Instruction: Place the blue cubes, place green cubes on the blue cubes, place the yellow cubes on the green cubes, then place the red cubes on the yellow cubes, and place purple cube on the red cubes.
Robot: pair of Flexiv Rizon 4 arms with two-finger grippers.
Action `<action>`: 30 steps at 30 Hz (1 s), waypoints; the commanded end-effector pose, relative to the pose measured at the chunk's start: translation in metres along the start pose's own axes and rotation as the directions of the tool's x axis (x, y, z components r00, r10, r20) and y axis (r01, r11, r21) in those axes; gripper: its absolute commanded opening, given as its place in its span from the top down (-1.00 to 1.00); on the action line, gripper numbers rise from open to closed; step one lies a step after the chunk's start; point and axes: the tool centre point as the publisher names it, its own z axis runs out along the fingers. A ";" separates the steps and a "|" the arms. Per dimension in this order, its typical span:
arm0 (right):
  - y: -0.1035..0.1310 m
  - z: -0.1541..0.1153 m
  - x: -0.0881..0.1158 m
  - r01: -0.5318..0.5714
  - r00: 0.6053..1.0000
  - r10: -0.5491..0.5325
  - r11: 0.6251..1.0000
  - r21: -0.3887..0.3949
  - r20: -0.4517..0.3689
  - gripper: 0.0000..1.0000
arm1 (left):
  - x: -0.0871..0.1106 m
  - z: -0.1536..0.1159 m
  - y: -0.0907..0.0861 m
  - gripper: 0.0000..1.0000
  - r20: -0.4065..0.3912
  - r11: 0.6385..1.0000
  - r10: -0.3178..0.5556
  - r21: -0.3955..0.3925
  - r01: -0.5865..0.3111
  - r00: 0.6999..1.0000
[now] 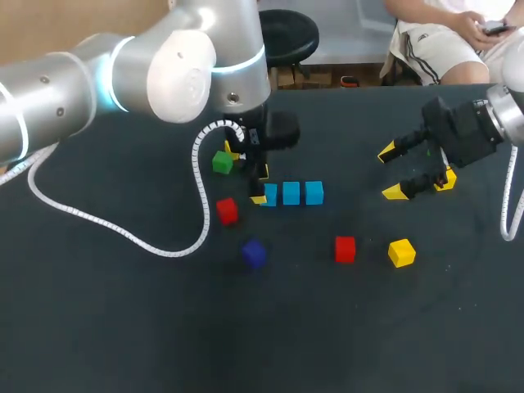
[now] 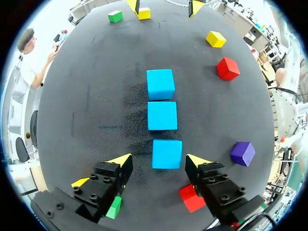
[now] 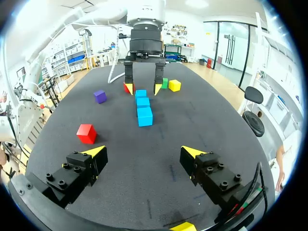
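Note:
Three blue cubes lie in a row mid-table. My left gripper hangs open over the row's left end, and the nearest blue cube sits between its fingertips without touching them. A green cube and a red cube lie close beside that gripper, with a yellow cube next to the green one. A purple cube, a second red cube and another yellow cube lie nearer the front. My right gripper is open and empty at the right, facing the row.
One more yellow cube lies just beside the right gripper, and a second green cube lies next to it. The left arm's white coiled cable trails over the table's left side.

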 end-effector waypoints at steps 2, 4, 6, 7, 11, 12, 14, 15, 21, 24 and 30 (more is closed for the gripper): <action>0.000 0.000 0.000 0.001 1.000 -0.001 1.000 0.001 0.002 -1.00 | -0.001 0.001 0.005 -0.39 -0.004 1.000 -0.002 0.008 0.002 1.000; 0.000 0.000 0.000 0.001 1.000 -0.001 1.000 0.001 0.002 -1.00 | -0.001 0.001 0.005 -0.36 -0.005 1.000 -0.002 0.008 0.002 1.000; 0.000 0.000 0.000 0.001 1.000 -0.001 1.000 0.001 0.002 -1.00 | -0.001 0.001 0.005 -0.32 -0.007 1.000 -0.005 0.008 0.005 1.000; 0.000 0.000 0.000 0.001 1.000 -0.001 1.000 0.001 0.002 -1.00 | -0.001 0.002 0.005 -0.25 -0.007 1.000 -0.007 0.007 0.007 1.000; 0.000 0.000 0.000 0.001 1.000 -0.001 1.000 0.001 0.002 -1.00 | -0.002 0.005 0.005 -0.09 -0.007 1.000 -0.017 0.008 0.017 1.000; 0.000 0.000 0.000 0.001 1.000 -0.001 1.000 0.001 0.002 -1.00 | -0.003 0.006 0.004 -0.06 -0.007 1.000 -0.020 0.009 0.020 1.000; 0.000 0.000 0.000 0.001 1.000 -0.001 1.000 0.001 0.002 -1.00 | -0.003 0.007 0.004 0.00 -0.005 1.000 -0.026 0.009 0.026 1.000; 0.000 0.000 0.000 0.001 1.000 -0.001 1.000 0.001 0.002 -1.00 | -0.003 0.008 0.004 0.00 -0.004 1.000 -0.027 0.009 0.027 1.000; 0.000 0.000 0.000 0.001 1.000 -0.001 1.000 0.001 0.002 -1.00 | -0.004 0.009 0.003 0.28 -0.007 0.999 -0.049 0.004 0.049 0.999; 0.000 0.000 0.000 0.001 1.000 -0.001 1.000 0.001 0.002 -1.00 | -0.004 0.006 -0.001 0.80 -0.013 0.997 -0.071 -0.004 0.071 0.997; 0.000 0.000 0.000 0.001 1.000 -0.001 1.000 0.001 0.002 -1.00 | -0.003 -0.001 -0.015 1.00 -0.042 0.991 -0.132 -0.023 0.131 0.990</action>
